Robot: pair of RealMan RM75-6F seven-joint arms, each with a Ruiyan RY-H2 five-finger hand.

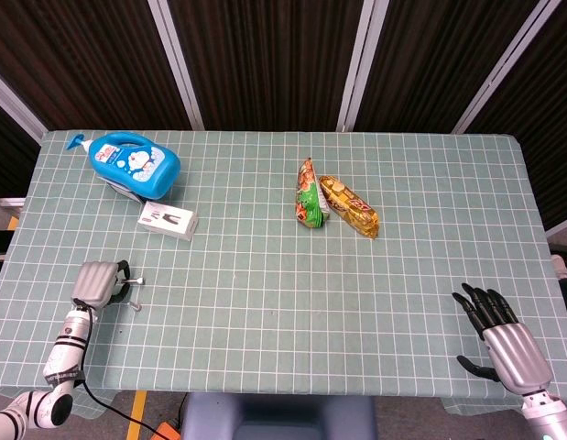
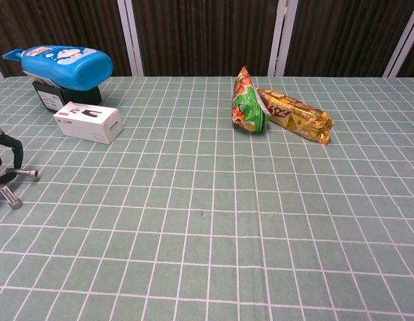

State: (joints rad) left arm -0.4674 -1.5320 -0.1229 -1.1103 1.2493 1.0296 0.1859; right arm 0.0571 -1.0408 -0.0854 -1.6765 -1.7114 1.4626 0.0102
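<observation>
**Hands at the near edge**

Green checked tablecloth (image 1: 265,275) carries everything. Left hand (image 1: 98,282), fingers curled on a small metal bolt, sits nearest the white box (image 1: 169,221); right hand (image 1: 503,339) hovers spread and empty. A careless reach could probably nudge the box into the blue bottle (image 1: 132,163).

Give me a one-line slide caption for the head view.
Both hands, left hand and right hand, are at the near table edge; blue bottle, white box and two snack packets lie beyond.
</observation>
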